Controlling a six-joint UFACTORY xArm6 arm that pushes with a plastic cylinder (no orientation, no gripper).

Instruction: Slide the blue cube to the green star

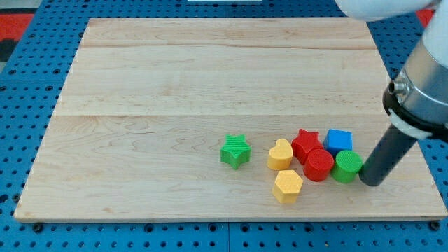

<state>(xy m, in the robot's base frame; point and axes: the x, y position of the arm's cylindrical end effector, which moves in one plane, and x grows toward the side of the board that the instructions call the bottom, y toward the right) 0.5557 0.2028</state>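
Nearest the view's bottom sat a yellow hexagon block (288, 186), low on the wooden board (154, 91). At about eleven o'clock from it, just beside it, stood a yellow heart block (280, 155). Well apart from the cluster, at about nine o'clock from the heart, rested the green star (236, 151), alone with bare wood around it.

At three o'clock from the heart lay a tight cluster. A red star (305, 143) touched, or nearly touched, the heart's side. A red cylinder (319, 165) sat at about five o'clock from the red star, pressed close to it. A green cylinder (347, 166) stood at three o'clock from the red cylinder, touching it. The blue cube (339, 140) lay at about twelve o'clock from the green cylinder and at three o'clock from the red star, hemmed between them, with the whole cluster lying between it and the green star.

My tip (369, 182) rested on the board at about four o'clock from the green cylinder, just beside it and seemingly touching, and at about five o'clock from the blue cube. The rod slanted up toward one o'clock into the arm's grey housing. It was a bare rod with no jaws, and it held nothing.
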